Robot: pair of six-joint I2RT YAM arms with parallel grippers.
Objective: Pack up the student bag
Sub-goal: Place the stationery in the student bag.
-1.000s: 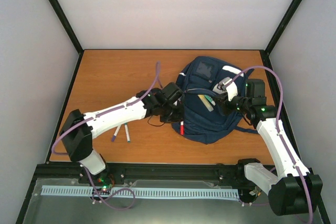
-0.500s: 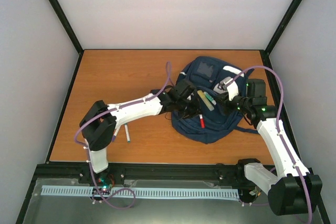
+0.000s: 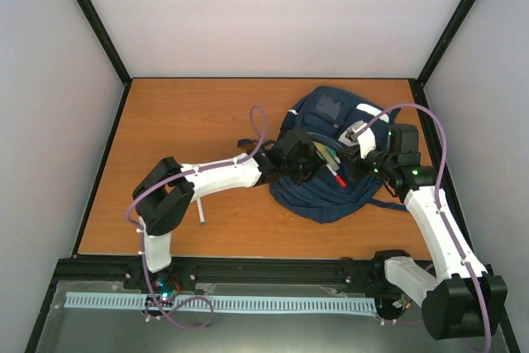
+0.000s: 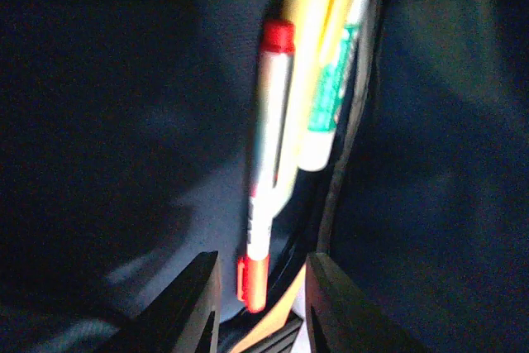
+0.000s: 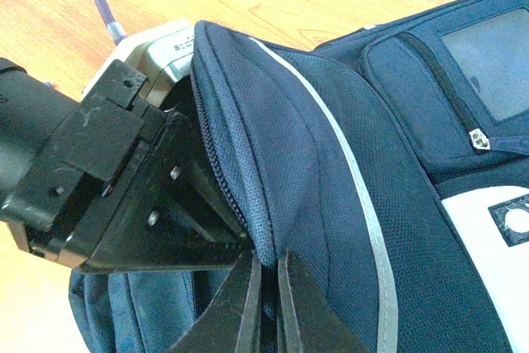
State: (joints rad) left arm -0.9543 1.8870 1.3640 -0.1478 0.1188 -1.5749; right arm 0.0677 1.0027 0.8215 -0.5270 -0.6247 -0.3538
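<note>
A: Start at the left. What lies there?

B: A slim white pen [image 3: 201, 213] lies on the wooden worktop [image 3: 165, 113], just beside the left arm [image 3: 219, 175]. That arm stretches rightward into the student bag [image 3: 331, 197].

A: Where is the bag?

B: On the right half of the worktop, lying flat with its main opening held up.

A: And what is inside it?

B: The left wrist camera looks into the dark interior. A red-capped marker [image 4: 263, 163] lies lengthwise there. A yellow stick [image 4: 310, 47] is against it, and a green-and-white marker [image 4: 331, 97] is on the stick's far side. From above, all three show in the mouth of the bag.

A: Is the left hand [image 4: 260, 266] holding any of them?

B: It is narrowly parted. The marker's red end sits between the fingers, with a gap visible on each side.

A: And the right hand [image 5: 271, 262]?

B: It is pinched closed on the rim of the bag's opening and lifts that flap. Only the right wrist camera shows this pinch clearly. That view also shows the black body of the left hand going in under the flap, the bag's thin pale stripe [image 5: 355, 196] and its zipped front pocket [image 5: 463, 80]. The contents do not show in that view.
</note>
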